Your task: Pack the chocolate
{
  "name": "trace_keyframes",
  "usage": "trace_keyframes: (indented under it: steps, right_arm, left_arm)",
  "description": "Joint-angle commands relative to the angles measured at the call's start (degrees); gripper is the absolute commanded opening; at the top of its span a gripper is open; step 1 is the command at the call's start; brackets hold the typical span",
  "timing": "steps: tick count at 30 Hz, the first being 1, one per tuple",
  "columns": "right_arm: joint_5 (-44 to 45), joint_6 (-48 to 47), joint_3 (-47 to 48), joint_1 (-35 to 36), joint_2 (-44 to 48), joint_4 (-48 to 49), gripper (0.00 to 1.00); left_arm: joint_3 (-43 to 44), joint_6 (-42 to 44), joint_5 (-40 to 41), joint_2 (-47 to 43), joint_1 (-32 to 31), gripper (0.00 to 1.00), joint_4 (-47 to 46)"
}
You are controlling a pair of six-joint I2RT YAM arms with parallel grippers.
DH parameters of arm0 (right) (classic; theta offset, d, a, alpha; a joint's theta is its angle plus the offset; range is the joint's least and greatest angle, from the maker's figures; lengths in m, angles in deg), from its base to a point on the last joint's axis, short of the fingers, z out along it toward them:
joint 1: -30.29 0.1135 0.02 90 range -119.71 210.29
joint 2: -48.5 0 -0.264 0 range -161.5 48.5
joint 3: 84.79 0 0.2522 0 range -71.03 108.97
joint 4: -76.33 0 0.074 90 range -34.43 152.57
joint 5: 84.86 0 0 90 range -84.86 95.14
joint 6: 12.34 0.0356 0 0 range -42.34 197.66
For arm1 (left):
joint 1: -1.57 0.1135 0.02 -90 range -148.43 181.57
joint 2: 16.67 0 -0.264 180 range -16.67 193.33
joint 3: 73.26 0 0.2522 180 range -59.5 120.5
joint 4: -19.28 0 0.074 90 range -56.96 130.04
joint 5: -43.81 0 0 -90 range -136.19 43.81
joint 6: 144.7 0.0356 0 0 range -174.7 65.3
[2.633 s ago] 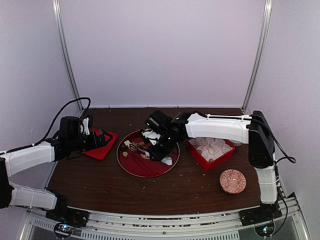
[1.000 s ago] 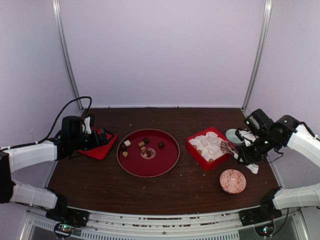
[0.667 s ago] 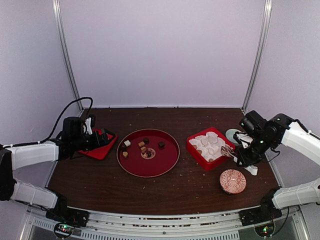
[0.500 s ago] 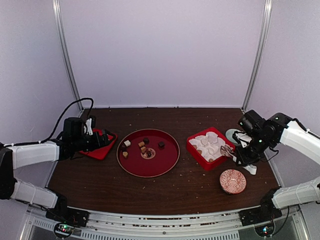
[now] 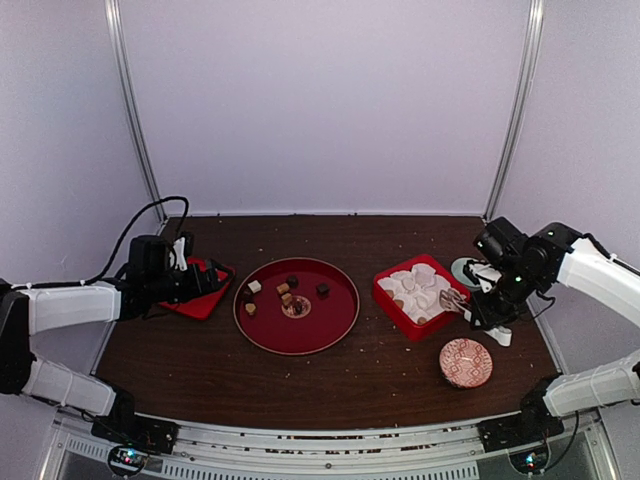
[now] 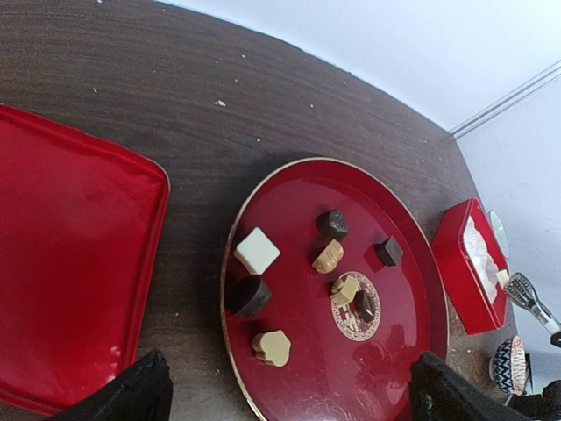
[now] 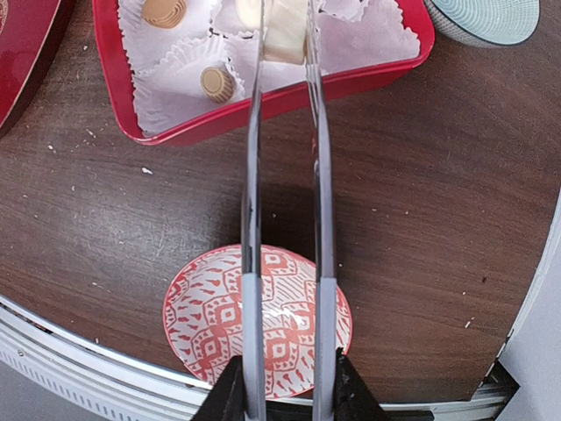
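Several chocolates [image 5: 285, 292] lie on the round red tray [image 5: 340, 322]; the left wrist view shows a white cube [image 6: 257, 251], a dark round one [image 6: 250, 296], a tan one [image 6: 273, 347] and others. My right gripper [image 5: 492, 303] [image 7: 285, 395] is shut on metal tongs [image 7: 252, 175]. The tongs pinch a cream chocolate [image 7: 285, 31] over the red box [image 5: 396, 311] [image 7: 289, 98], which is lined with white paper cups [image 7: 175, 53]. Two tan chocolates [image 7: 216, 83] sit in cups there. My left gripper [image 5: 205, 280] [image 6: 289, 403] is open and empty, left of the round tray.
A flat red lid [image 5: 200, 298] [image 6: 70, 263] lies under my left gripper. A red patterned bowl [image 5: 465, 362] [image 7: 259, 316] sits in front of the box, below the tongs. A teal bowl [image 5: 465, 270] [image 7: 486, 17] stands behind the box's right corner.
My right arm left the round tray and swung right with the tongs; the tong tips now hang over the red box. The left arm barely moved.
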Motion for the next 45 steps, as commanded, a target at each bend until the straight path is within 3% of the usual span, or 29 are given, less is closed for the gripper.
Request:
trace_keyframes:
  steps: [1,16,30,37,45]
  right_arm:
    - [1.7,-0.6,2.5,-0.3,-1.0,-0.1,0.24]
    - [2.2,-0.5,2.6,-0.3,-0.3,-0.6,0.35]
    - [-0.2,-2.3,8.1,0.8,0.0,4.2,0.33]
    - [-1.6,-3.5,14.2,7.0,-6.8,12.9,0.33]
    - [-2.2,-6.3,24.9,16.1,-21.9,20.7,0.33]
  left_arm:
    - [-0.7,-0.4,-0.5,0.2,-0.3,0.97,-3.3]
    - [-0.5,-0.3,-0.6,0.9,-0.3,0.97,-3.5]
    - [-0.7,-0.1,-0.4,0.4,-0.3,0.97,-2.9]
    - [-0.8,0.2,0.4,-1.1,-0.3,0.97,-1.1]
    - [-0.5,0.8,0.9,-1.4,-0.3,0.97,1.3]
